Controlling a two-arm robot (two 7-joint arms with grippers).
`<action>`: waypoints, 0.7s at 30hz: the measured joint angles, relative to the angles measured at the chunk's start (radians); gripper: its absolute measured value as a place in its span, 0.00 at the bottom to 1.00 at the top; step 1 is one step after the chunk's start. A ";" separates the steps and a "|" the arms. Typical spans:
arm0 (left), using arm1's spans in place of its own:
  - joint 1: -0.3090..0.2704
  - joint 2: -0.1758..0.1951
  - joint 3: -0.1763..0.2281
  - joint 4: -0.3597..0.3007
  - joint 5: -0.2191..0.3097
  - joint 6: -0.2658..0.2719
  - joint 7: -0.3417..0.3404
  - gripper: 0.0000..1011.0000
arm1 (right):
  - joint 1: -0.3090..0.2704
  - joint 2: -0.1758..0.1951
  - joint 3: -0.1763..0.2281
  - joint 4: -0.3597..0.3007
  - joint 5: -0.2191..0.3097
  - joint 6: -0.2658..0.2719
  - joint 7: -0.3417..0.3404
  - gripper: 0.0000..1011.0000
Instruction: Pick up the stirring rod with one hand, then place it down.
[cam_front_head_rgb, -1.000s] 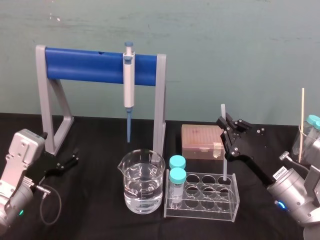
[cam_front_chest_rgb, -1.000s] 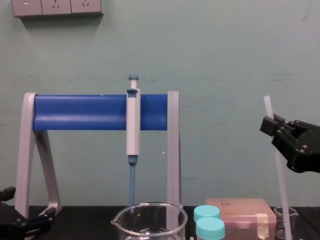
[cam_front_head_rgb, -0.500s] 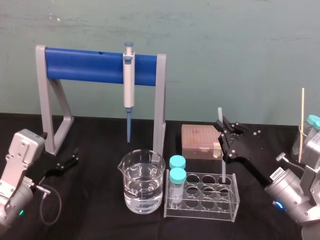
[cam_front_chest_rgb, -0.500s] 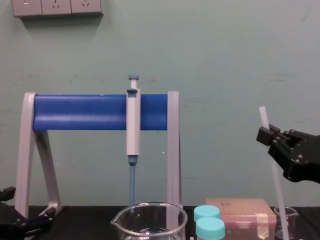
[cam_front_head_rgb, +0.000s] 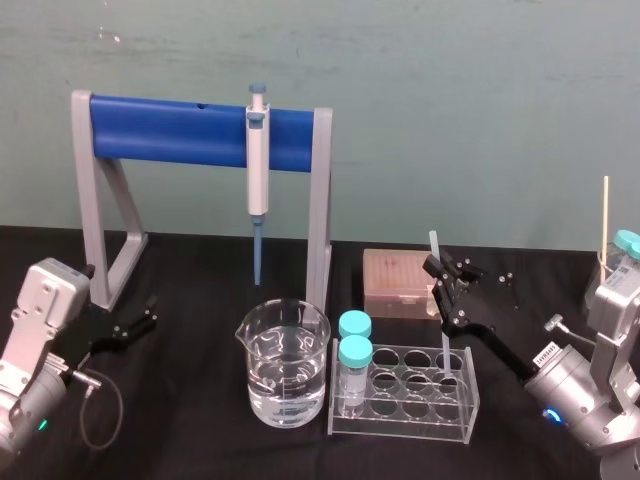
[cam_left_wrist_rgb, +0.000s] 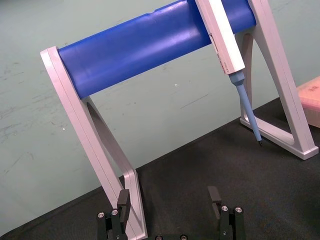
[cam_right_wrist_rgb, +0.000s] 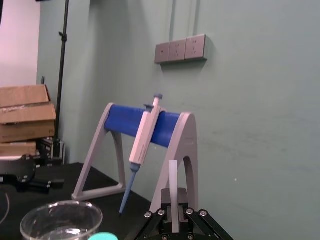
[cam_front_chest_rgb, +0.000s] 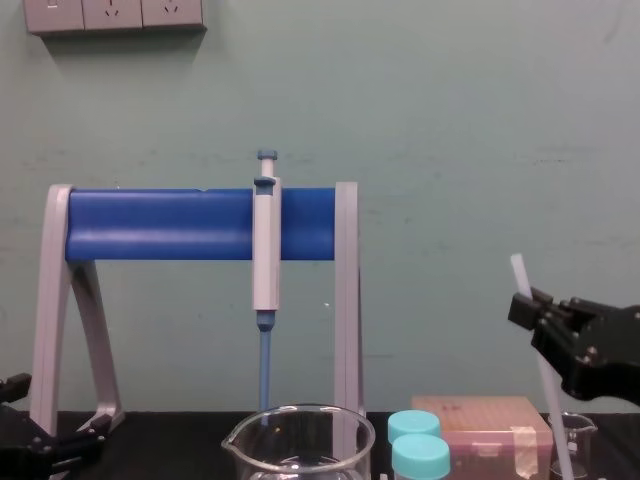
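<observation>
The stirring rod (cam_front_head_rgb: 434, 245) is a thin translucent white stick standing nearly upright, leaning slightly. My right gripper (cam_front_head_rgb: 442, 272), black and angular, is shut on it near its upper end, behind the tube rack. In the chest view the rod (cam_front_chest_rgb: 520, 275) runs down from the right gripper (cam_front_chest_rgb: 530, 312) in front of a small glass beaker (cam_front_chest_rgb: 573, 440). The right wrist view shows the rod (cam_right_wrist_rgb: 173, 180) rising between the fingers (cam_right_wrist_rgb: 161, 216). My left gripper (cam_front_head_rgb: 148, 318) rests low at the far left, open (cam_left_wrist_rgb: 169, 199) and holding nothing.
A grey-and-blue stand (cam_front_head_rgb: 170, 130) carries a pipette (cam_front_head_rgb: 258, 165) at the back. In front are a large beaker of water (cam_front_head_rgb: 284, 365), a clear tube rack (cam_front_head_rgb: 405, 395) with two blue-capped tubes, and a pink box (cam_front_head_rgb: 402, 282). A wooden stick (cam_front_head_rgb: 604, 240) stands far right.
My right gripper has come down with the stirring rod and drifted slightly left. The rod's top sits lower than a second ago. The left arm has stayed put.
</observation>
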 joint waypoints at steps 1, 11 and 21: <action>0.000 0.000 0.000 0.000 0.000 0.000 0.000 0.99 | 0.002 0.000 -0.001 0.005 -0.001 0.000 0.001 0.07; 0.000 0.000 0.000 0.000 0.000 0.000 0.000 0.99 | 0.018 0.003 -0.019 0.046 -0.006 0.000 0.018 0.07; 0.000 0.000 0.000 0.000 0.000 0.000 0.000 0.99 | 0.023 0.003 -0.026 0.059 -0.015 0.005 0.018 0.07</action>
